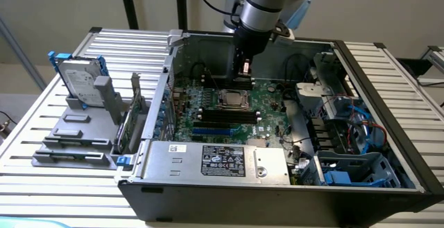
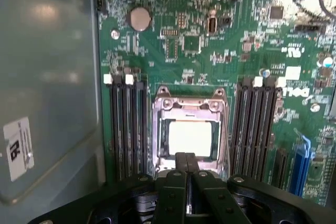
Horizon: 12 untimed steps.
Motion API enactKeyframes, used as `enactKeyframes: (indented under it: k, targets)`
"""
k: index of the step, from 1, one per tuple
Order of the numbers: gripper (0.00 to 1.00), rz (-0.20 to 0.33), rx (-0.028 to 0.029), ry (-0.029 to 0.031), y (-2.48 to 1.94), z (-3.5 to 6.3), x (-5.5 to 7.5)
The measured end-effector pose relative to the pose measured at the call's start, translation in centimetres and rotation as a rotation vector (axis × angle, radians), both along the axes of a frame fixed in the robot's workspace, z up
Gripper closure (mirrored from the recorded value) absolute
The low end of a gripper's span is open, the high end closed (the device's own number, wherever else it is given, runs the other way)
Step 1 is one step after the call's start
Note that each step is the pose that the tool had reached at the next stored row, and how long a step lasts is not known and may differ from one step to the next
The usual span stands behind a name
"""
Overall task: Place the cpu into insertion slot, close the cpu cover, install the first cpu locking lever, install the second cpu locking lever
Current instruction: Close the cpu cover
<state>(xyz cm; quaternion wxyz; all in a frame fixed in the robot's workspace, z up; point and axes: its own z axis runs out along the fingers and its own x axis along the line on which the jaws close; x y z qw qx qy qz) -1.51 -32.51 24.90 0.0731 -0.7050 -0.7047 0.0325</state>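
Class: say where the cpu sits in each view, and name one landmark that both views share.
Exterior view: cpu mid-board, between the gripper and the memory slots.
Wrist view: cpu framed by the cover, just past the shut gripper, memory slots on both sides.
Shared landmark: the blue slot beyond the memory slots.

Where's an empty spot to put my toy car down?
On the exterior view's left, the ribbed table is bare between the grey rack and its near edge; on that view's right, a bare strip runs beside the case. Inside is crowded: memory slots flank the cpu on both sides.
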Motion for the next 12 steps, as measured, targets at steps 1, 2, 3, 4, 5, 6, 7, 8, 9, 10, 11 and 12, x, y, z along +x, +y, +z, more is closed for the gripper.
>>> enactKeyframes:
  k: [1,2,3,4,5,6,7,8,9,10,11,12]
  targets:
    - [0.89,0.0,0.0011,0.0024,0.0,-0.03,-0.3]
    - [0.89,0.0,0.0016,0.0043,-0.01,-0.07,-0.7]
    - [0.89,0.0,0.0017,0.006,-0.05,-0.12,-1.0]
    - [0.89,0.0,0.0016,0.0073,-0.1,-0.21,-1.2]
    - [0.89,0.0,0.0015,0.0081,-0.18,-0.32,-1.3]
    - [0.89,0.0,0.0016,0.0086,-0.28,-0.46,-1.4]
    - [0.89,0.0,0.0015,0.009,-0.39,-0.6,-1.5]
    - [0.89,0.0,0.0017,0.0095,-0.51,-0.74,-1.6]
    - [0.89,0.0,0.0016,0.0102,-0.63,-0.88,-1.6]
    - [0.89,0.0,0.0016,0.0107,-0.77,-1.01,-1.7]
    - [0.89,0.0,0.0017,0.0113,-0.91,-1.15,-1.8]
    - [0.89,0.0,0.0015,0.0119,-1.06,-1.29,-1.9]
